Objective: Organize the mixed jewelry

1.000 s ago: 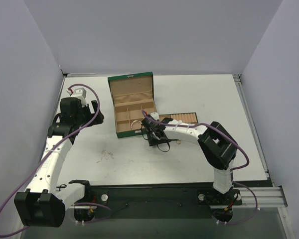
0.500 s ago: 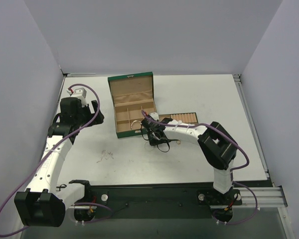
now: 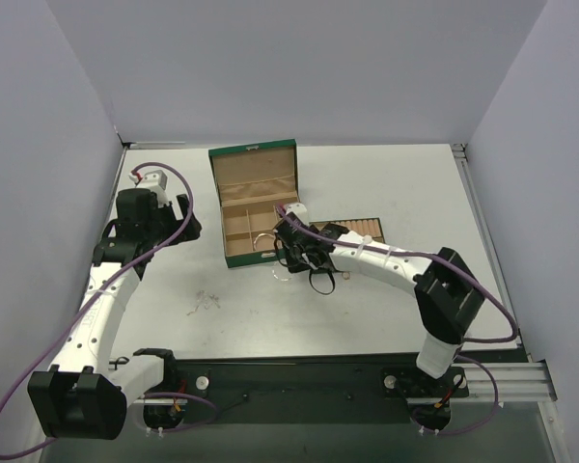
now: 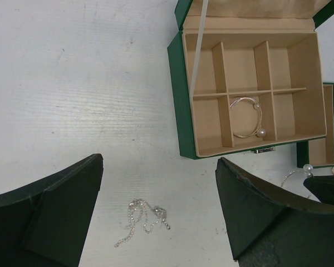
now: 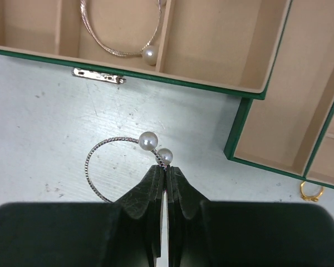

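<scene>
right tool point(image 5: 166, 169) pinching shut on silvery bangle hoop point(image 5: 148, 141), left tool point(image 4: 160, 167) gaping wide, gripping nothing, pale chain point(image 4: 145, 218) lying toward tabletop point(image 3: 386, 309) near-left corner

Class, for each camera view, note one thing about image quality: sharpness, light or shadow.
Top external: even light, no glare, but the chain is a faint smudge. Left wrist: the green box is crisp, the left claw underexposed. Right wrist: the bangle is sharp; the right claw is nearly black.

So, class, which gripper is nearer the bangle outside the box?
Right. The right gripper is shut on the bangle; the left gripper hovers open, well away on its left.
</scene>
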`<state>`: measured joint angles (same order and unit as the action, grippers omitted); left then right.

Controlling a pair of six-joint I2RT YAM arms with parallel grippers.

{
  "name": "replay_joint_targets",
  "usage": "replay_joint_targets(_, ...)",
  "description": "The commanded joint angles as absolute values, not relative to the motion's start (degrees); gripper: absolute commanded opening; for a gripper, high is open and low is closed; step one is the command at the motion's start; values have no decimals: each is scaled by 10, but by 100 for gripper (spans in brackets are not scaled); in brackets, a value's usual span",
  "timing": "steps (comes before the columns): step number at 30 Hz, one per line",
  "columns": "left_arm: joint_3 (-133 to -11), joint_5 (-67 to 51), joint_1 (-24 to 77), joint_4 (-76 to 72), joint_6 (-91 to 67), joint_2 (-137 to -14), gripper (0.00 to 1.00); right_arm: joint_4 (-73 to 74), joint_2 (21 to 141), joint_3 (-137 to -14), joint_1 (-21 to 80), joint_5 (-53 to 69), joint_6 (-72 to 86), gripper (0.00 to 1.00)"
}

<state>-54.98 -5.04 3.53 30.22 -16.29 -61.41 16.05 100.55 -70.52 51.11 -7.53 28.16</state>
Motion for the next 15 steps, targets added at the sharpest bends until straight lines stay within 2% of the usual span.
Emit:
replay_joint_targets(1,-555,-62,25,283,-164,-610,92,164,962,-734,512,-117,267,0)
replay_joint_targets(6,-555,-62,24,281,-164,-607,92,166,1004,-825,478,-121,257,0)
replay_joint_targets(15,-551,-69,17,276,-164,-604,92,177,1151,-992,433,-98,243,0)
